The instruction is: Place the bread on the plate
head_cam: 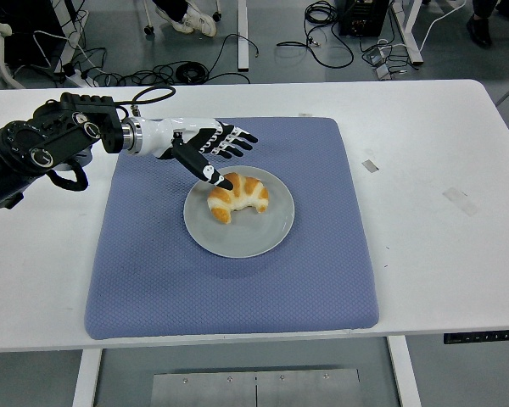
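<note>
A golden croissant lies on a round grey plate, on its upper half. The plate sits on a blue mat. My left hand hovers just up and left of the croissant, fingers spread and holding nothing. Its thumb tip is close to the croissant's upper left end. The right arm is out of view.
The blue mat covers the middle of the white table. Small bits of tape lie on the table right of the mat. Cables and chair legs are on the floor beyond the far edge.
</note>
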Robot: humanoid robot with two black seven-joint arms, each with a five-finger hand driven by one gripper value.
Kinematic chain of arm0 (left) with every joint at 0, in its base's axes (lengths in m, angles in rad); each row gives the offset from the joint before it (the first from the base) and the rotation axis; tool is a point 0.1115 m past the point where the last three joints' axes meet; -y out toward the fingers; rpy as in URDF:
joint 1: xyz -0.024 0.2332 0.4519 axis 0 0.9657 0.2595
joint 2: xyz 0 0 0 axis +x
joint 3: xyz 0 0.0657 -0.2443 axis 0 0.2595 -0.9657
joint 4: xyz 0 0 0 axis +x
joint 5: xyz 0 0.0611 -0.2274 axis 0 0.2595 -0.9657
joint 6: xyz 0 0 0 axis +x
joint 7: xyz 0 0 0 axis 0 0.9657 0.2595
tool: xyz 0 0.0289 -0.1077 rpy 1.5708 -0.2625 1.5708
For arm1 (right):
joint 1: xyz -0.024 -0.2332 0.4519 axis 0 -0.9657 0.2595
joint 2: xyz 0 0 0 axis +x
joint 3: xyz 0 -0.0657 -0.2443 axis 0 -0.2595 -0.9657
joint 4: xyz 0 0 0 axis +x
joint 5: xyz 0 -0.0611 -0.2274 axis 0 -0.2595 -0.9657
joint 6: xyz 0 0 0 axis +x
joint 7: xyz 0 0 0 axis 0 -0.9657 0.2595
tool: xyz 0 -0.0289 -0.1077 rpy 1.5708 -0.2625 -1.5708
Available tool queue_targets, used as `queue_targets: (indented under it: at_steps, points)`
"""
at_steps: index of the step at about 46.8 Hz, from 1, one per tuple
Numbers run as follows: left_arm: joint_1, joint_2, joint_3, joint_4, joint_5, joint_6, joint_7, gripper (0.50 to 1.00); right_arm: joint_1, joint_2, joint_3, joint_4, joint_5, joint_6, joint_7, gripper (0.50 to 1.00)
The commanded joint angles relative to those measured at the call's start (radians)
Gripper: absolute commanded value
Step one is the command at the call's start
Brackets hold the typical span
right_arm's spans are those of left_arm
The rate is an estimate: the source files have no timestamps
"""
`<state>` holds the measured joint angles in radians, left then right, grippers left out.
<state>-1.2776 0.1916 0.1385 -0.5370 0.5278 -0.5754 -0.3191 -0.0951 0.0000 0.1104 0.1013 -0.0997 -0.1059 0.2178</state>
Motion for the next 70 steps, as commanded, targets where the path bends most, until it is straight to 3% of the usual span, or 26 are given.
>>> queue_targets:
  at_steps: [1, 22, 43, 70]
  points:
    - [-0.003, 0.009, -0.003, 0.0, -0.002, 0.0, -0.002, 0.949, 0.0, 0.0, 0.0, 0.0, 0.0, 0.0, 0.0, 1.0]
    - [-0.005, 0.051, -0.14, 0.022, -0.069, 0.017, 0.0, 0.951, 0.0, 0.0, 0.0, 0.001, 0.0, 0.0, 0.0, 1.0]
    - [-0.003, 0.054, -0.154, 0.129, -0.229, 0.042, 0.0, 0.964, 0.0, 0.0, 0.0, 0.005, 0.0, 0.002, 0.0, 1.0]
    - [0.003, 0.051, -0.181, 0.178, -0.259, 0.063, 0.0, 0.969, 0.002, 0.0, 0.0, 0.005, 0.0, 0.002, 0.0, 1.0]
